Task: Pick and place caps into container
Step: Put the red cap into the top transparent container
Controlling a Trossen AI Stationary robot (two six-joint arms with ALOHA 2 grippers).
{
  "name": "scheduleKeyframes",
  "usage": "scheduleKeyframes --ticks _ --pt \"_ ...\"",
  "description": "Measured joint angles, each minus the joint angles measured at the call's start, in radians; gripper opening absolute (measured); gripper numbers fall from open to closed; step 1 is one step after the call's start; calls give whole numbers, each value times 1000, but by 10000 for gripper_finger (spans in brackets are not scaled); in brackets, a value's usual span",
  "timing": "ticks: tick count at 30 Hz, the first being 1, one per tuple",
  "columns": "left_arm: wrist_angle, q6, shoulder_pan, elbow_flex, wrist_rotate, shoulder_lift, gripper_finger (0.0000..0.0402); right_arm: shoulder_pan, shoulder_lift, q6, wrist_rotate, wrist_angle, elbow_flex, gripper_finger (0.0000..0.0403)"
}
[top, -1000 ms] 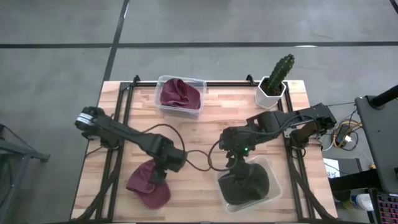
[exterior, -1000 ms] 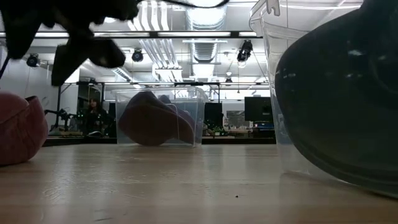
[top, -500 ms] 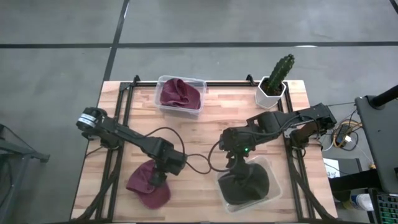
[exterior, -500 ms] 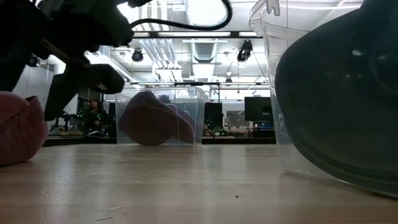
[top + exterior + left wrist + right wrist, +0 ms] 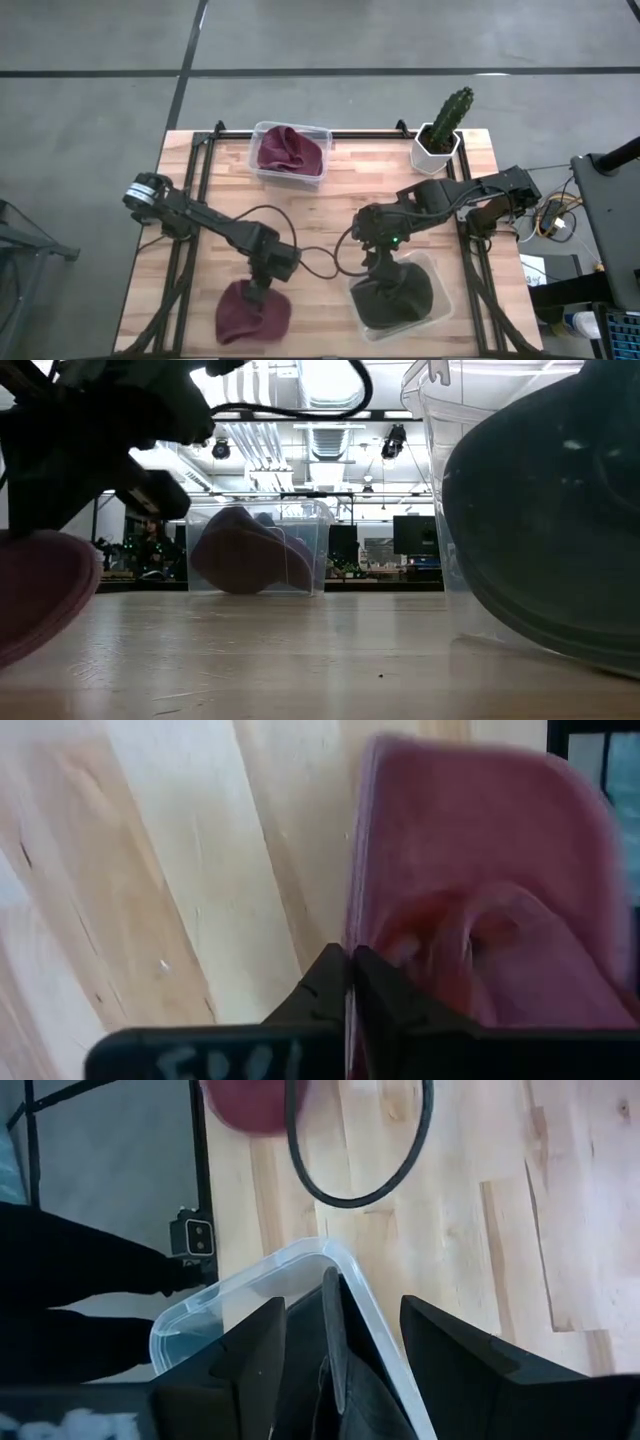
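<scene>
A maroon cap (image 5: 250,318) lies on the wooden table near its front edge, left of centre, and shows large in the left wrist view (image 5: 480,870). My left gripper (image 5: 262,292) is down on the cap's far side and shut on it. My right gripper (image 5: 385,275) hangs open over a clear container (image 5: 442,305) at the front right. A dark olive cap (image 5: 405,295) lies in that container. In the right wrist view its fingers (image 5: 250,1350) stand either side of the container's rim (image 5: 250,1280) and the dark cap's raised edge (image 5: 335,1330). My left gripper pinches a thin edge of the maroon cap (image 5: 352,935) between its two shut fingers. The fingers come from above, pointing down, and lie in line with that edge. The cap's underside (image 5: 30,640) rests on the table.
A second clear container (image 5: 290,152) with a maroon cap in it stands at the back, left of centre. A green cactus in a white pot (image 5: 440,135) stands at the back right. A black cable (image 5: 320,250) runs across the boards between the two arms.
My left gripper has gone down and a little toward the table's near edge, and has shut on the maroon cap. The cap has shifted toward the near edge and the right and lies flatter than before.
</scene>
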State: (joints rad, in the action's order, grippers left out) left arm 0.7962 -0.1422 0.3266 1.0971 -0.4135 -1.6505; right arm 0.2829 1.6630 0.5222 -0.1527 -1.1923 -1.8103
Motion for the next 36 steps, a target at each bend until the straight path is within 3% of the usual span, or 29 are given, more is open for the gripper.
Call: scheduleKeyframes --ticks 14,26,36 --pt "233 -99 -32 117 23 89 1 0 0 -2 79 2 0 192" --pt "425 -284 -32 275 208 291 0 0 -3 -60 227 12 0 192" --pt "376 -336 -35 436 365 289 0 -24 7 -79 193 340 0 192"
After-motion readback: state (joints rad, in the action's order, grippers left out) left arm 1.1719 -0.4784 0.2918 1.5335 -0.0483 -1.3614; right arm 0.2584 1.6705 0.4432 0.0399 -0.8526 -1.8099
